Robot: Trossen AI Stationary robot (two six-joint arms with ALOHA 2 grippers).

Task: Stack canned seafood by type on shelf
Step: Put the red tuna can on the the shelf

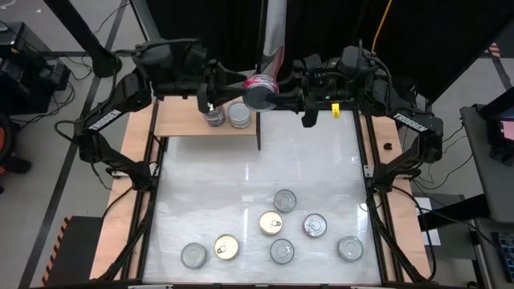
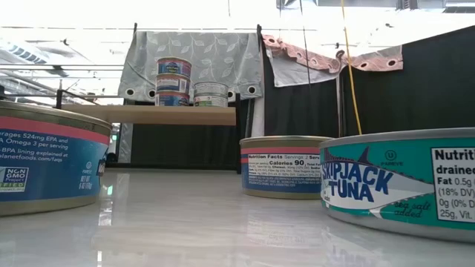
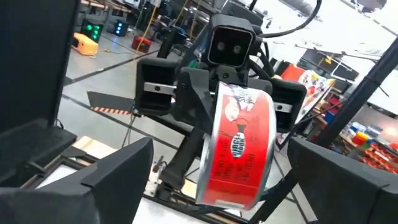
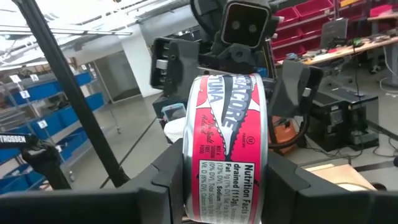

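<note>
A red-labelled tin of canned seafood (image 4: 227, 149) hangs high over the table's far edge, beside the shelf (image 1: 181, 122). My right gripper (image 4: 227, 177) is shut on it, reaching in from the right (image 1: 271, 95). My left gripper (image 3: 217, 149) faces it from the left (image 1: 229, 84), open. Its fingers stand wide on either side of the tin, apart from it. On the shelf a stack of three blue-labelled tins (image 2: 174, 81) stands beside a stack of two white tins (image 2: 211, 94). Several more tins (image 1: 283, 201) rest on their bases on the table's near half. My right gripper pinches the red tin between its two fingers, one on each flat end (image 4: 186, 168). The fingers come level from the table's right. The tin is lifted clear and sits on edge, with its round label wall (image 3: 239, 149) toward both wrist cameras.
A thin dark panel (image 1: 259, 132) ends the shelf on its right side. Wooden strips (image 1: 371, 152) run along the table's sides. In the low view, tins on the table's near half loom large (image 2: 44, 159) (image 2: 401, 182). The white table middle (image 1: 265, 164) lies between shelf and tins.
</note>
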